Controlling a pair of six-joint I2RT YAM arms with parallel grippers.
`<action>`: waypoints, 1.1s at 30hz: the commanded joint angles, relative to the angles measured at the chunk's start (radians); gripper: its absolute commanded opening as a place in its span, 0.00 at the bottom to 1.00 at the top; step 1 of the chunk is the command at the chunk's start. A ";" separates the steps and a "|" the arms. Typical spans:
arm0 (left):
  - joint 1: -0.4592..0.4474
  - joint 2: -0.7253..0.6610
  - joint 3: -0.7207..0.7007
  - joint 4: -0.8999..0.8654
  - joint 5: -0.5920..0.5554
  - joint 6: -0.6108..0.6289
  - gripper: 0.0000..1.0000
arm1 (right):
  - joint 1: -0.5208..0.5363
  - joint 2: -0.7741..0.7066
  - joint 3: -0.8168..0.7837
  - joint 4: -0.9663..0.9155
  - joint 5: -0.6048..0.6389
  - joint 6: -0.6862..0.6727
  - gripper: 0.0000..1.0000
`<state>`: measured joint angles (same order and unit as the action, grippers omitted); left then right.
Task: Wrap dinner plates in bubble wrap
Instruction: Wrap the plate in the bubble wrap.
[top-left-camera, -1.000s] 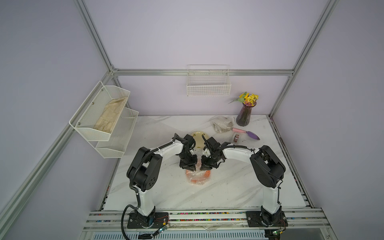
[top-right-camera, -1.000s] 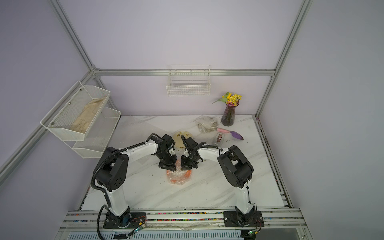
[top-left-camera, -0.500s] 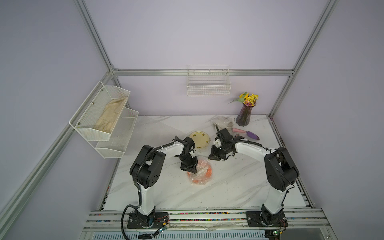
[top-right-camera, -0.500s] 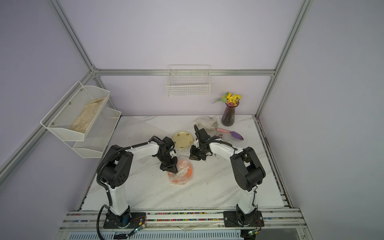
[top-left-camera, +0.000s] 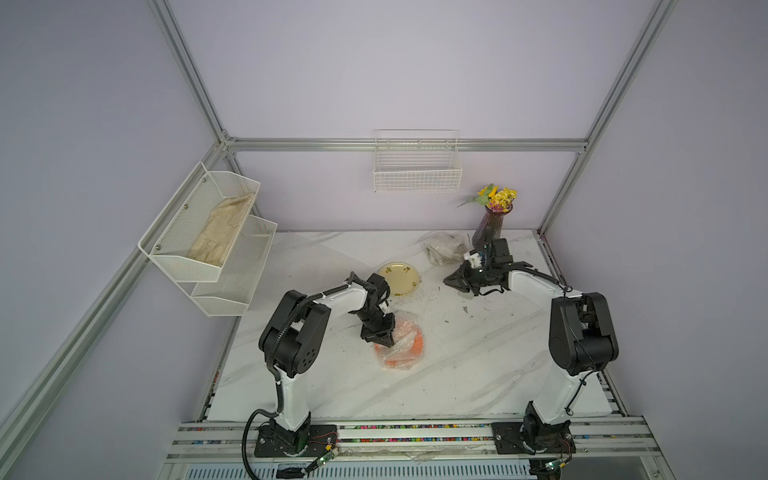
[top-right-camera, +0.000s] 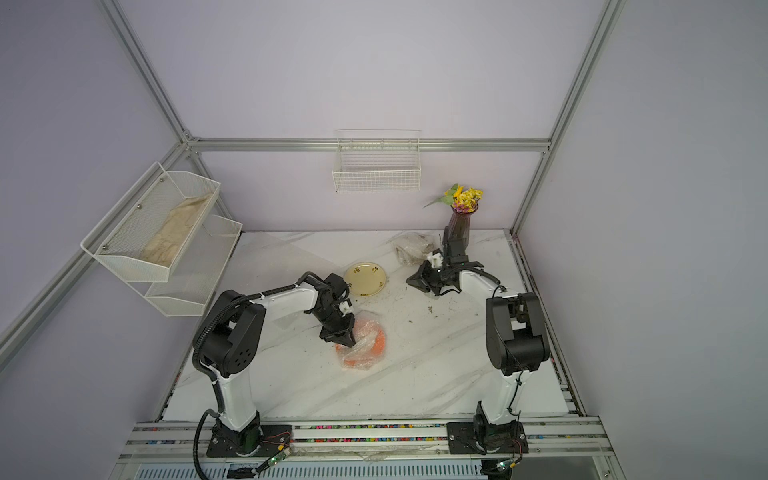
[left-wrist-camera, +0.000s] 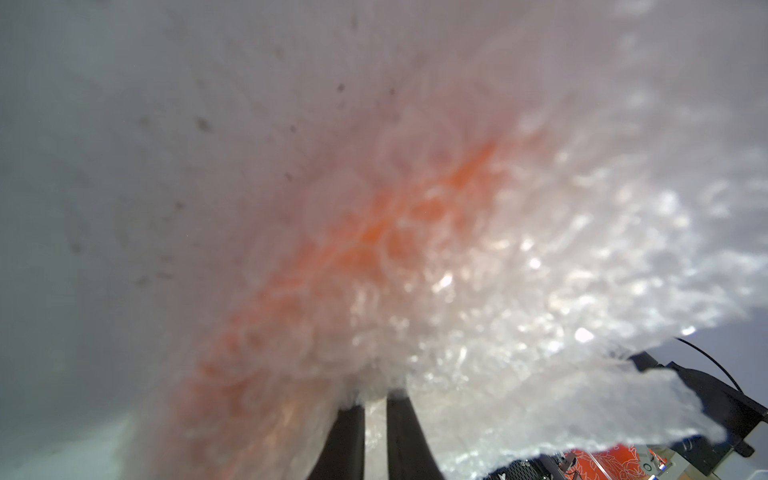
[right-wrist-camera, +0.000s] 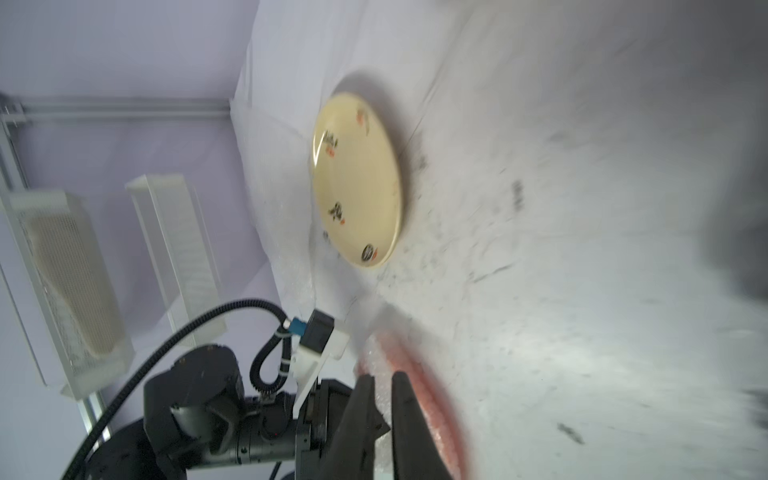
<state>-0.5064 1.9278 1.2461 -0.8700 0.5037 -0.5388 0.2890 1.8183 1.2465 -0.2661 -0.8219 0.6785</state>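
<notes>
An orange dinner plate (top-left-camera: 409, 341) (top-right-camera: 376, 343) lies mid-table under crinkled bubble wrap (top-left-camera: 395, 353) (left-wrist-camera: 519, 291). My left gripper (top-left-camera: 384, 340) (top-right-camera: 347, 341) (left-wrist-camera: 376, 401) is at its left rim, shut on a fold of the wrap. A cream plate with small dark marks (top-left-camera: 399, 278) (top-right-camera: 365, 279) (right-wrist-camera: 357, 178) lies bare behind it. My right gripper (top-left-camera: 448, 280) (top-right-camera: 410, 280) (right-wrist-camera: 382, 376) hovers right of the cream plate with its jaws nearly together and nothing between them. A wrapped bundle (top-left-camera: 442, 248) (top-right-camera: 413, 248) lies at the back.
A flat clear sheet (top-left-camera: 307, 257) covers the table's back left. A vase of flowers (top-left-camera: 492, 226) stands at the back right, close behind my right wrist. A wire rack with a beige cloth (top-left-camera: 208, 232) hangs left, a wire basket (top-left-camera: 417, 174) on the back wall. Dark specks dot the table.
My right gripper left the orange bundle and moved back and to the right, past the cream plate. The left gripper stayed at the bundle, holding the wrap.
</notes>
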 joint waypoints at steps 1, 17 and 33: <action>-0.009 0.033 -0.022 -0.023 -0.106 0.003 0.13 | 0.163 -0.012 -0.054 -0.007 -0.066 0.043 0.11; -0.011 0.011 0.001 -0.061 -0.115 0.011 0.13 | 0.367 0.130 -0.116 -0.287 0.356 -0.078 0.03; -0.119 -0.012 0.124 -0.092 0.008 -0.043 0.13 | 0.374 0.138 -0.157 -0.251 0.354 -0.059 0.01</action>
<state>-0.6205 1.9003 1.3415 -0.9733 0.4736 -0.5652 0.6613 1.9079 1.1404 -0.4175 -0.6186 0.6193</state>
